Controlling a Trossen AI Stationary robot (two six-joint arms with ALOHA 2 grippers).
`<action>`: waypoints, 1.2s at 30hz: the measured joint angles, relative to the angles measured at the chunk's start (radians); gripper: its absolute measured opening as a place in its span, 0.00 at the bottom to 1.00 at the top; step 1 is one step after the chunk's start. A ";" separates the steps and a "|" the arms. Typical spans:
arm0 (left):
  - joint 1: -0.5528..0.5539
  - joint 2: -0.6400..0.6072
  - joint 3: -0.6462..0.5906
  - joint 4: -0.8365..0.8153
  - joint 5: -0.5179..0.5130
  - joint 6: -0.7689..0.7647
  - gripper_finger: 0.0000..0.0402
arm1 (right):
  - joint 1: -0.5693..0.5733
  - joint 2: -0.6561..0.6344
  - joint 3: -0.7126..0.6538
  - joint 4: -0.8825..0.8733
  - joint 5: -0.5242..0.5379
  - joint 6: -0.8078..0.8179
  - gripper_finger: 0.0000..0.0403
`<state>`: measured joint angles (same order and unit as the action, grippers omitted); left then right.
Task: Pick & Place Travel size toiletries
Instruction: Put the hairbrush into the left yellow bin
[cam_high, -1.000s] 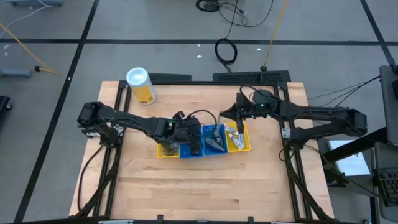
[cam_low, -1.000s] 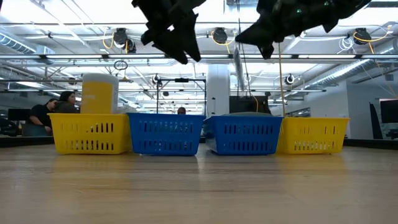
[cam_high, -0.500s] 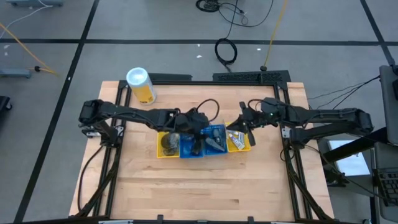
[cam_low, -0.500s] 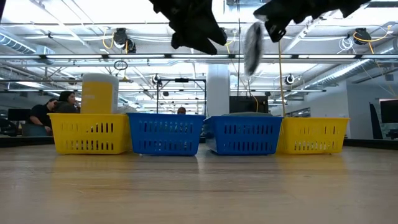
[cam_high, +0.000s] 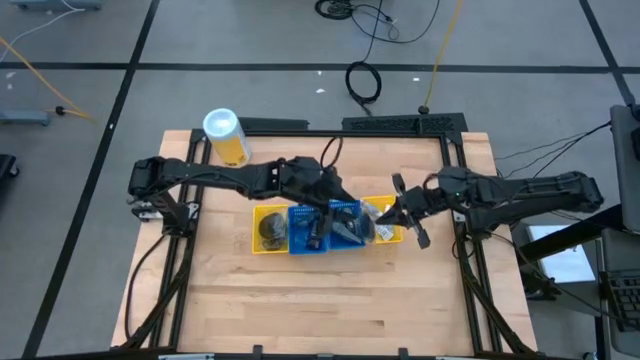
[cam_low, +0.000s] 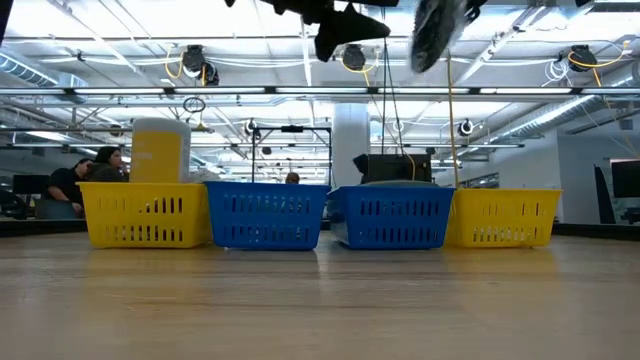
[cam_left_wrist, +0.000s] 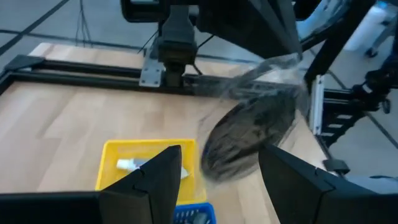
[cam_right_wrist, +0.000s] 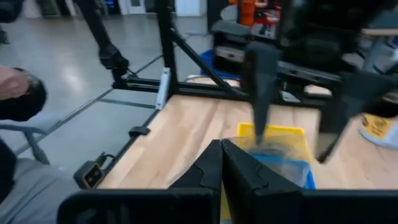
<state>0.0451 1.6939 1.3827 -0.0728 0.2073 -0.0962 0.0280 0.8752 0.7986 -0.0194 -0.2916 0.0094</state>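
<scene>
Wooden tabletop fills the middle of a grey workshop floor, with black cables lying on the floor beyond it. Four small slotted bins stand in a row mid-table: a yellow bin, a blue bin, a second blue bin, then a second yellow bin. A big yellow canister with a white lid stands well apart, near the table's far left corner. The first yellow bin holds dark grey oval pieces; dark items lie in the second blue bin, too small to name; a white tube lies in the second yellow bin.

The right gripper, fingers pressed together, pinches a clear packet with dark round contents, which hangs in the air over the second yellow bin's near edge. The left gripper hovers above the two blue bins, fingers spread apart and holding nothing. In the low view both grippers sit high above the bins, and people are seated in the room beyond.
</scene>
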 joint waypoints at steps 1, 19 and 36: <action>0.002 0.001 0.000 0.006 0.013 0.003 0.53 | 0.007 -0.003 0.000 0.004 0.000 -0.004 0.00; 0.021 0.173 0.000 0.338 0.362 -0.024 0.53 | 0.040 -0.004 0.000 0.053 0.000 -0.022 0.00; 0.018 0.218 0.000 0.420 0.509 -0.075 0.22 | 0.039 -0.004 0.000 0.017 0.034 -0.023 0.00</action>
<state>0.0635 1.9121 1.3823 0.3470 0.7161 -0.1707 0.0673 0.8715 0.7989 -0.0023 -0.2581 -0.0135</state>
